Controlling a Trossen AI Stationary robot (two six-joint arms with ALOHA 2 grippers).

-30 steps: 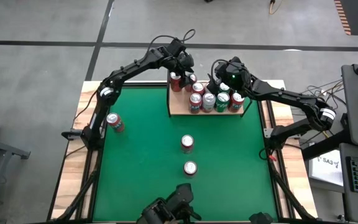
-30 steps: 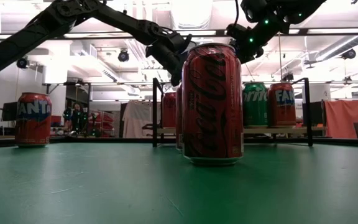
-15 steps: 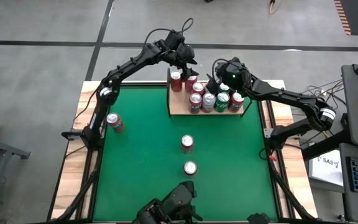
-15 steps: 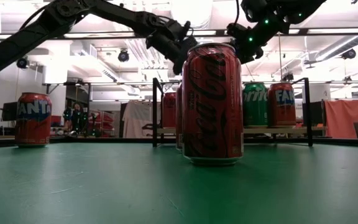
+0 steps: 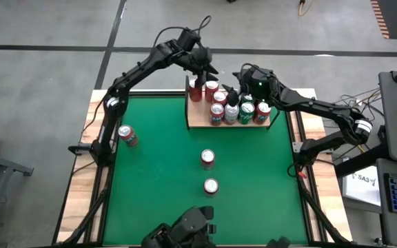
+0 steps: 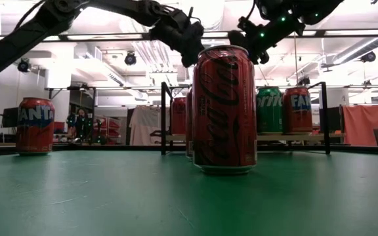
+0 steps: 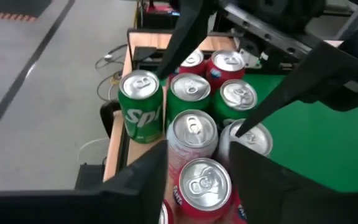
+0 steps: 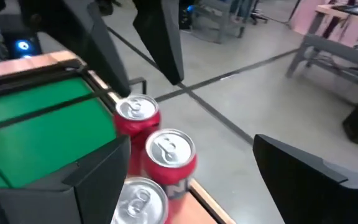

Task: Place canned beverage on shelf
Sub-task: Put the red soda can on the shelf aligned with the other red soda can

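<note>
The small flat shelf of light tan wood with thin black metal uprights (image 5: 198, 122) stood at the far edge of the green felt table (image 5: 157, 172). On its board stood a cluster of cans close together, red ones and green ones, among them a green Sprite can (image 7: 140, 107) and a red can with a silver top (image 7: 202, 186).

The left gripper (image 5: 205, 69) hung above the left end of the shelf, over the red cans there, and it touched none of them. In the left wrist view its two dark fingers (image 7: 143, 180) stood apart with the red can showing between them, so the pincer was spread and held nothing.

The right gripper (image 5: 236, 89) hung above the middle of the cluster, just beside the left gripper. In the right wrist view its fingers (image 8: 98, 168) were wide apart above two red cans, and it pinched nothing.

Three cans stood on the green felt, well apart from the shelf: an orange-red Fanta can (image 5: 127, 136) near the left edge, a red Coca-Cola can (image 5: 207, 159) in the middle, and another red can (image 5: 211, 186) nearer to the front
</note>
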